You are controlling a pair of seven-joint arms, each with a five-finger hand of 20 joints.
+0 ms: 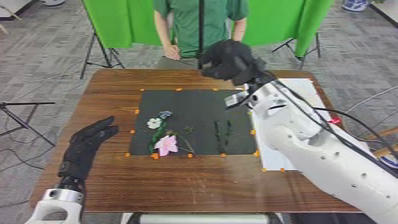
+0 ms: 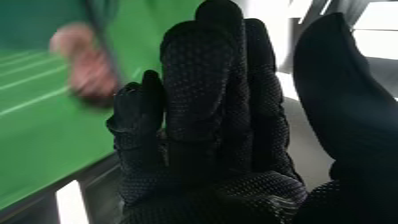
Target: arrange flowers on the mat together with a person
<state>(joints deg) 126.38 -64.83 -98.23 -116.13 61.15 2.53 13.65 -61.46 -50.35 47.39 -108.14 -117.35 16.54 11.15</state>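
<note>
On black mat (image 1: 188,105), dark stems (image 1: 228,134) faint; right edge part-hidden by robot arm (image 1: 298,135)

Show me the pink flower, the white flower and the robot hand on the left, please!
Pink flower (image 1: 166,144): head view, on its petals.
White flower (image 1: 154,123): head view, on its bloom.
Left robot hand (image 1: 83,150): head view, on its black glove.

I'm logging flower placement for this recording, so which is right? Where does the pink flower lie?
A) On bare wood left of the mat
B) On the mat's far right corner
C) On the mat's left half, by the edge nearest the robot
C: the pink flower lies on the left half of the dark mat, nearer the robot than the white flower.
</note>
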